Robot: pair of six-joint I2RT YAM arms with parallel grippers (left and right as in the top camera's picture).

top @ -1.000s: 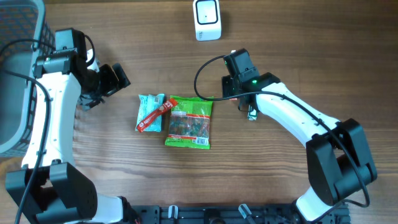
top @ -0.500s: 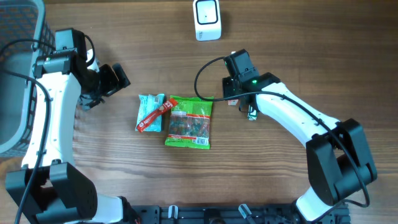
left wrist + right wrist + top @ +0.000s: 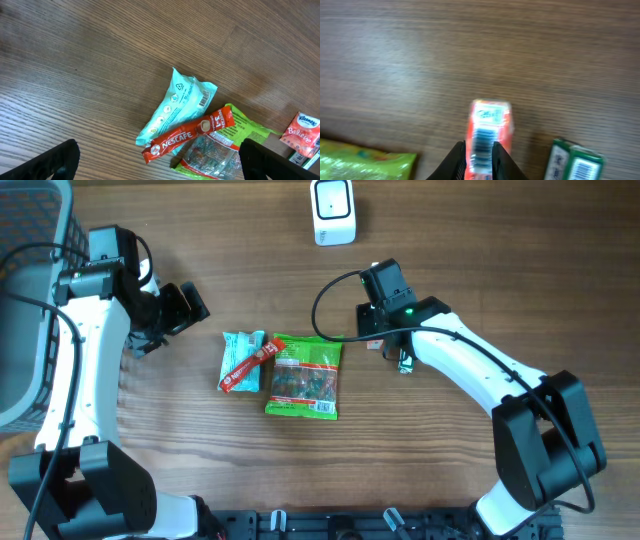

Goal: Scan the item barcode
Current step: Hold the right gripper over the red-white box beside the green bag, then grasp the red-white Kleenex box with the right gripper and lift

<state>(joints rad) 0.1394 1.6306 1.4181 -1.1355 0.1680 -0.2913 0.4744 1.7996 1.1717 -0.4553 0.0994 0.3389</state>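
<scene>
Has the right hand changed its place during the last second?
No. In the overhead view the right hand, empty just above the orange pack, sits just as before, below the white scanner and beside the green packet.

On the wooden tabletop (image 3: 200, 480), a teal pouch (image 3: 238, 358) and a green snack bag (image 3: 303, 380) are laid side by side near the middle. A red Nescafé stick (image 3: 255, 363) is laid diagonally across both. A grey mesh basket (image 3: 28, 225) is set at the far left. Small green boxes (image 3: 577, 160) are seen right of the bag.
</scene>
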